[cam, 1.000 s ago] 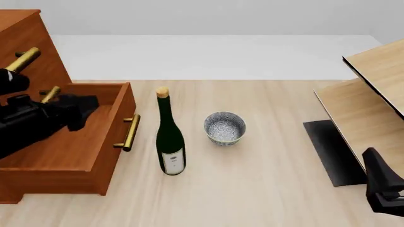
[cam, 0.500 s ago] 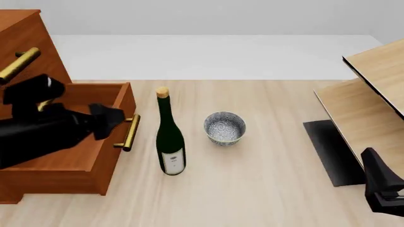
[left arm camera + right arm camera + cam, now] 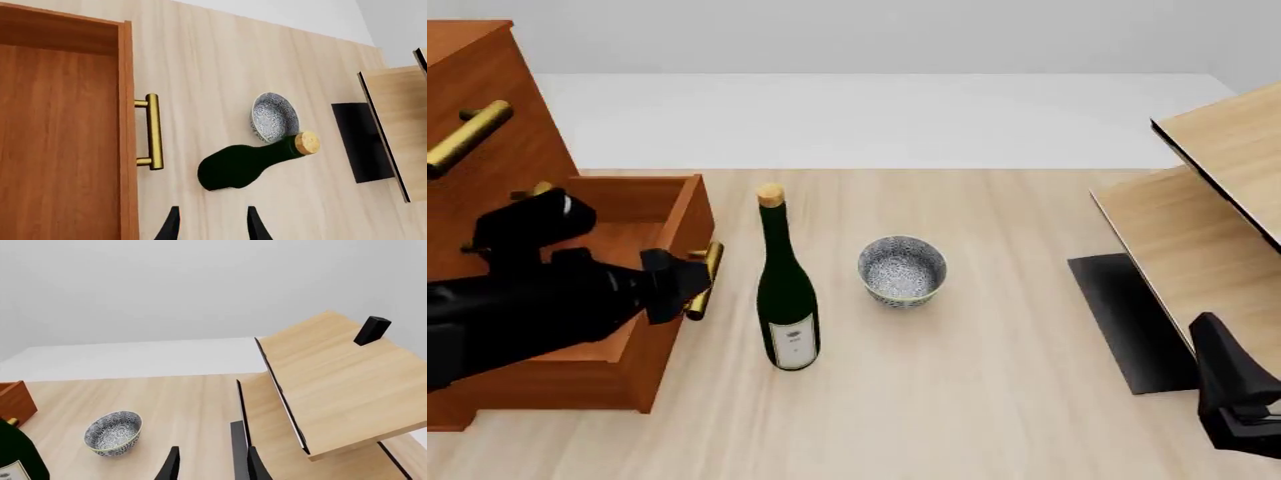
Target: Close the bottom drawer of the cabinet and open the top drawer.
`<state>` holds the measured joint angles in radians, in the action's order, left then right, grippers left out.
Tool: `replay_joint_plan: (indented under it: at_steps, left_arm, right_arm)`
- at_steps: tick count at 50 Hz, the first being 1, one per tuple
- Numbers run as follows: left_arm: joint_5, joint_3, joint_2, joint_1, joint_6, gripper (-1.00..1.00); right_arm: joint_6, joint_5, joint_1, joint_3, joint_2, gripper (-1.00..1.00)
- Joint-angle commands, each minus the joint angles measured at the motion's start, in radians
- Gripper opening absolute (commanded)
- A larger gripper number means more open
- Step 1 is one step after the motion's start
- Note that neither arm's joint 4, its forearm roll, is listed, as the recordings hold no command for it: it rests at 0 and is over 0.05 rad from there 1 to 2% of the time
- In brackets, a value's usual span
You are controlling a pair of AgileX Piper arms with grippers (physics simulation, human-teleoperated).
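The bottom drawer (image 3: 627, 290) of the cabinet (image 3: 494, 120) stands pulled out at the worktop's (image 3: 988, 380) left. The left pincer (image 3: 681, 283), fingers narrowly parted and empty, sits over the drawer's front edge beside its brass handle (image 3: 703, 281). The right pincer (image 3: 208, 465), likewise parted and empty, hangs near right.

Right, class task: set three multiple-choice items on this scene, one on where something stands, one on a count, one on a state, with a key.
1. Where does the wine bottle stand?
A. Between the bottom drawer and the patterned bowl
B. Inside the drawer
C. On the pale shelf unit

2. How many corks show?
A. None
B. One
C. Three

3. The bottom drawer is:
A. Shut flush
B. Pulled out
C. Removed

Key: 1 A, the front view shows it upright on the table between them. 2 B, only the cork in the bottle. 3 B, its inside is exposed beneath the left gripper.
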<state>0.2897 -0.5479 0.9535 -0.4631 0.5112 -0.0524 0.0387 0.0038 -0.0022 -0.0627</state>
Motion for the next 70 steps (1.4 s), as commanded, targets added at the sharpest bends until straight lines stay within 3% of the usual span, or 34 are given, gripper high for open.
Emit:
replay_joint_plan:
  at_steps: [1, 36, 59, 70]
  left_arm:
    - [-0.017, 0.040, 0.015, -0.014, 0.037, 1.00]
    - [-0.114, 0.184, 0.019, -0.044, 0.187, 1.00]
    - [-0.215, 0.224, 0.100, 0.022, 0.144, 1.00]
    - [-0.202, 0.208, 0.126, 0.090, 0.073, 1.00]
  right_arm:
    - [-0.006, 0.002, 0.001, 0.000, -0.003, 1.00]
    - [-0.011, -0.011, 0.006, -0.002, 0.006, 1.00]
    - [-0.013, -0.009, 0.007, -0.003, 0.004, 1.00]
    - [-0.012, -0.005, 0.010, -0.003, 0.000, 1.00]
